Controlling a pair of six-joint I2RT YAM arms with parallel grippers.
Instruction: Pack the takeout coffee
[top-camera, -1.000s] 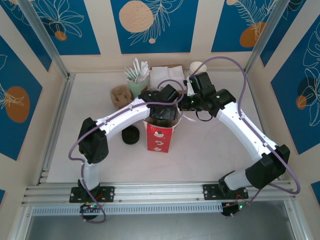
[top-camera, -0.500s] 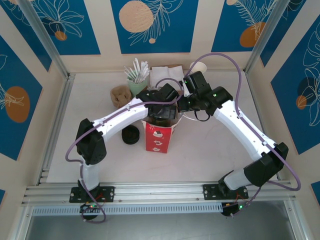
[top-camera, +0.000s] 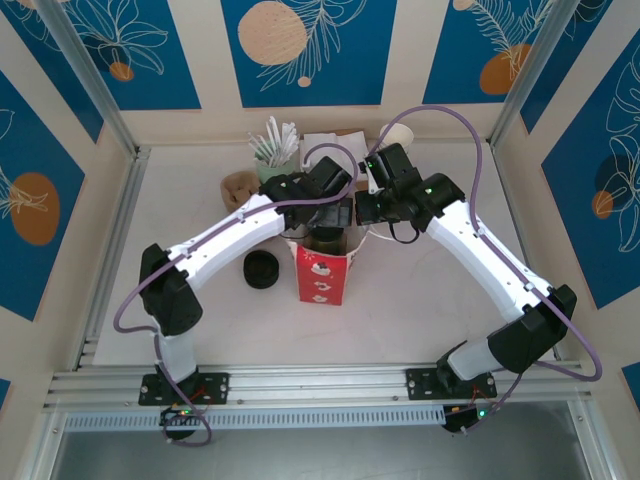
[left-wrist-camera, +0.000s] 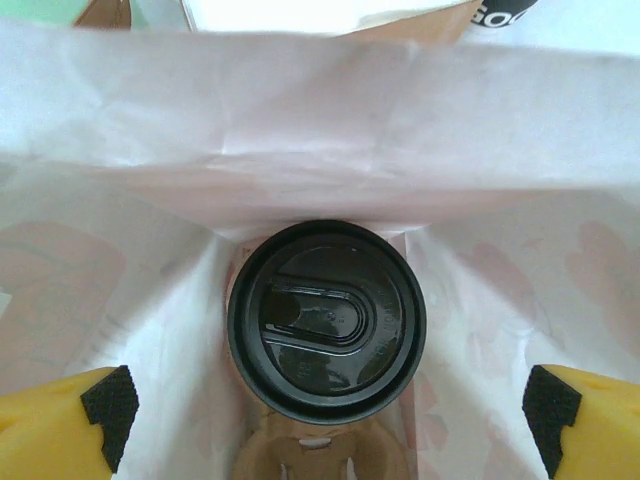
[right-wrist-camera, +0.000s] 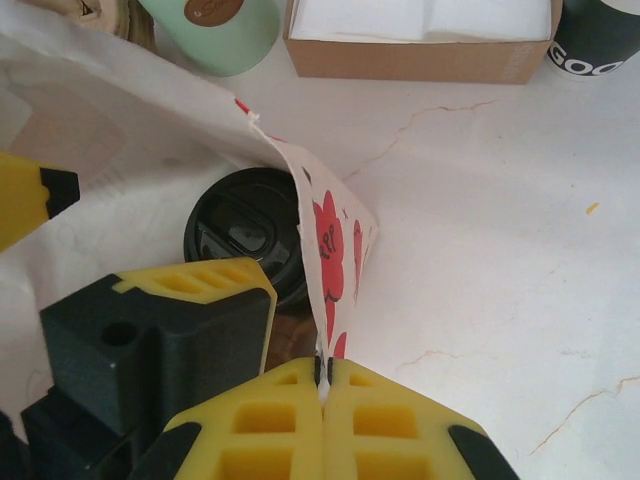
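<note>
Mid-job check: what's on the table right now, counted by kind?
Cups: 3, the coffee inside the bag, mint cup, dark cup
Bags: 1
Boxes: 1, the napkin box
Discs: 1, the black disc
Unclear kind: 1, the brown item
Total: 7

Between the left jaws we see the takeout coffee (left-wrist-camera: 325, 320), its lid glossy black plastic, inside the matt, creased paper bag (left-wrist-camera: 300, 130); beyond the right jaws the table (right-wrist-camera: 480, 250) looks smooth.
</note>
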